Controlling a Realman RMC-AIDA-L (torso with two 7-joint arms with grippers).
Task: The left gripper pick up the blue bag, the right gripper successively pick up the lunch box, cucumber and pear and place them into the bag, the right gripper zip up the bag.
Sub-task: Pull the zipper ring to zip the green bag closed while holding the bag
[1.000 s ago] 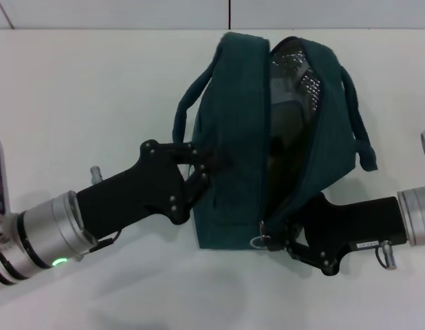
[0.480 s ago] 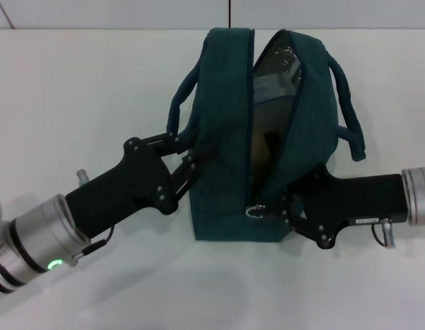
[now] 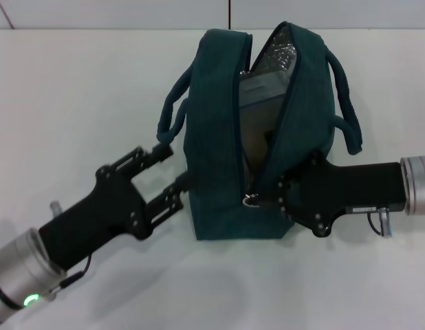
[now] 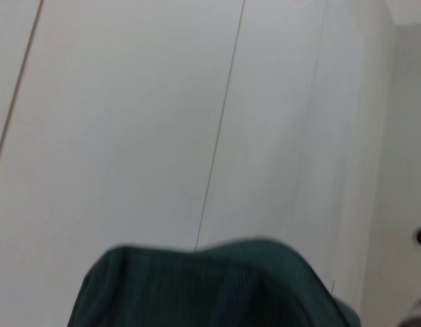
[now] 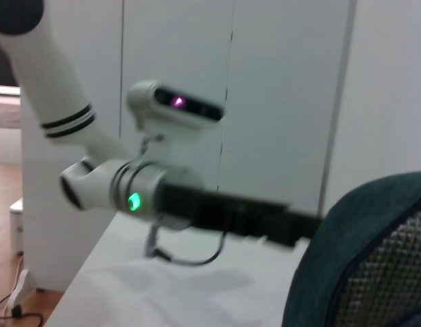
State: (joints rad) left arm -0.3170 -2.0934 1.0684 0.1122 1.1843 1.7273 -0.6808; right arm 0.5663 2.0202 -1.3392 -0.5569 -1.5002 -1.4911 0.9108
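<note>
- The blue bag (image 3: 219, 137) stands upright near the middle of the white desk (image 3: 75, 89), its long zipper opening running from near to far and gaping wider toward the far end.
- Through the opening I see silvery lining (image 3: 285, 51) at the far end and a pale, flat-topped thing (image 3: 264, 93) inside; lower down the interior is dark and I cannot tell what lies there.
- One padded handle (image 3: 170, 120) loops out on the bag's left side, the other handle (image 3: 346, 103) on its right.
- My left gripper (image 3: 172, 172) sits just left of the bag's near-left side. Its jaws are spread apart, one finger reaching toward the left handle, the other toward the bag's lower wall; they hold nothing that I can see.
- My right gripper (image 3: 267, 196) comes in from the right at the bag's near end, gripping the metal ring pull (image 3: 252, 200) of the zipper. Its jaws are closed on the pull.
- The left wrist view shows only a hump of teal fabric (image 4: 210, 286) against a pale wall.
- The right wrist view shows the bag's edge (image 5: 353, 259) with its mesh-like lining, and my left arm with its green ring (image 5: 134, 201) beyond.
</note>
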